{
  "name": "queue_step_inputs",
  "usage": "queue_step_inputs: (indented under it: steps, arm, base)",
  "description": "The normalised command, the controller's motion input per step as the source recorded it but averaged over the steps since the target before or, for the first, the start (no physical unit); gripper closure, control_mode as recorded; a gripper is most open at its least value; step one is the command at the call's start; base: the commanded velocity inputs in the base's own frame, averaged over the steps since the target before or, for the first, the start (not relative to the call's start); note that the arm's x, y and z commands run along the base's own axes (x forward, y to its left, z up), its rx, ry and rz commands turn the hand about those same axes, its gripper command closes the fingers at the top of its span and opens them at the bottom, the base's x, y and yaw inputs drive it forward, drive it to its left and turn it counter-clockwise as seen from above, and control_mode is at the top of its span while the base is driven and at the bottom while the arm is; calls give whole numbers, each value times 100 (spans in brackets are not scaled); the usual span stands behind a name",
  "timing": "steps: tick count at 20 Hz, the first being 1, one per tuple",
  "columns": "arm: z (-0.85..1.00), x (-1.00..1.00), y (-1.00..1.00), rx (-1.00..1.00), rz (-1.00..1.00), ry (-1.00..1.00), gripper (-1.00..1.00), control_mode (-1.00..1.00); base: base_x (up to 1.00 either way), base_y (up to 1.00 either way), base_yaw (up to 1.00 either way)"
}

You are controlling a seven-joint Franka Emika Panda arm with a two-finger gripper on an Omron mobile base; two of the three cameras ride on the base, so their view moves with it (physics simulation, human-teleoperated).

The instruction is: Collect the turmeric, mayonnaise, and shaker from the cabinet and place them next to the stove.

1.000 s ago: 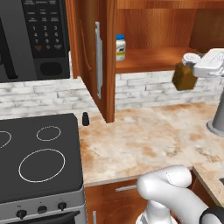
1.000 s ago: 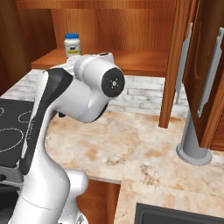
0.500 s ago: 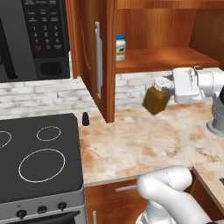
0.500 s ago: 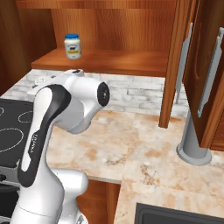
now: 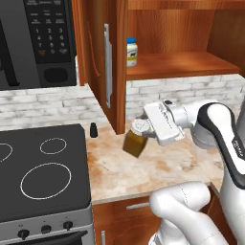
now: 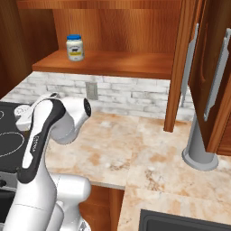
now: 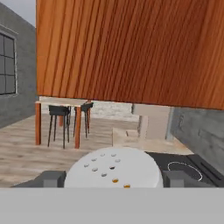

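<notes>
Beside the stove [image 5: 43, 177], the counter [image 5: 158, 167] has only the shaker [image 5: 94, 129] down. The cabinet [image 5: 186, 64] holds the mayonnaise [image 5: 131, 52]. The gripper [image 5: 143, 130] clasps the turmeric [image 5: 135, 140], tilted above the counter; I'd say one done, one underway.

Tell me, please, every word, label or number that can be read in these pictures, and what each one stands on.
No text reads clearly.
Microwave keypad: white marks on the buttons, too small to read.
Mayonnaise label: dark print, too blurred to read.
Turmeric: no label visible.
Shaker: plain black, no marking.
</notes>
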Motion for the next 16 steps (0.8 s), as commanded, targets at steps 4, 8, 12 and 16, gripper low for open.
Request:
queue_step_inputs:
  steps: [4, 8, 12, 16]
  arm:
    - [-89, 36, 14, -10, 12, 0, 100, -100]
    - [-61, 52, 2, -1, 8, 0, 100, -100]
    - [-46, 63, 23, 0, 0, 1, 100, -100]
    - [-42, 69, 26, 1, 0, 1, 100, -100]
  base:
    - [0, 0, 0]
    - [0, 0, 0]
    - [0, 0, 0]
    - [0, 0, 0]
